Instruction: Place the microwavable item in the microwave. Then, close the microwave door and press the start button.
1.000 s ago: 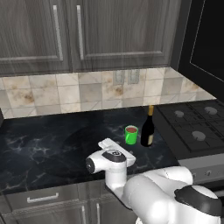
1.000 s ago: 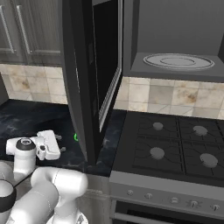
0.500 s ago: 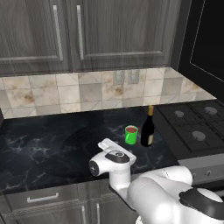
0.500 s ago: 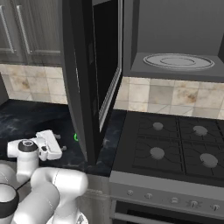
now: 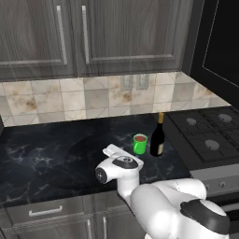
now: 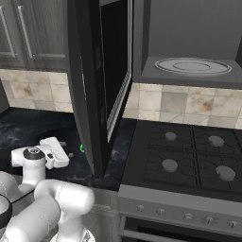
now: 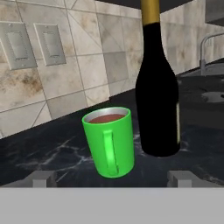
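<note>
The gripper (image 7: 109, 179) is sitting wide open and empty, facing the green mug (image 7: 109, 141) — its handle is pointing at the gripper, and the wine bottle (image 7: 157, 92) is standing just right.

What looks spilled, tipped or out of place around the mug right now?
Nothing stands out. The green mug stands upright on the counter with its liquid level, the wine bottle upright beside it.

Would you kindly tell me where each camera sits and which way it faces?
Left base view: behind the arm's left, looking down at the counter, mug and wine bottle; arm at lower right.
Right base view: behind its right, facing the open microwave door and stove; arm at lower left.
Hand view: along the end effector, facing both.
Both base views share the counter.
</note>
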